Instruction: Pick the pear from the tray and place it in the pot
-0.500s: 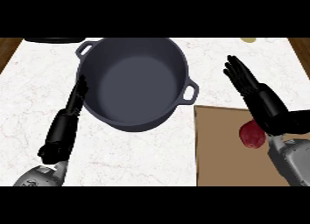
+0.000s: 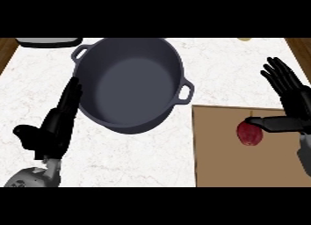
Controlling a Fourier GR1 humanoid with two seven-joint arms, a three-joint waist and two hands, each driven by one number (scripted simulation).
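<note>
A dark red pear [image 2: 249, 133] lies on the brown tray [image 2: 223, 158] at the lower right. My right hand [image 2: 293, 105] hovers just right of the pear, fingers straight and pointing up, thumb stretched toward the fruit's top without closing on it. The dark grey pot [image 2: 131, 83] with two side handles stands left of the tray, and nothing lies inside it. My left hand [image 2: 54, 127] is held open above the white counter beside the pot's left wall, fingers straight along it.
A pale flat object with a dark rim [image 2: 49, 42] sits at the counter's far left corner. A small yellowish thing [image 2: 245, 39] shows at the far edge. Wooden floor borders the white marble counter [image 2: 145, 158] on both sides.
My right hand has shifted right and a bit away from the pear, but the thumb covers part of the fruit's top. The left hand and the pot have kept their places.
</note>
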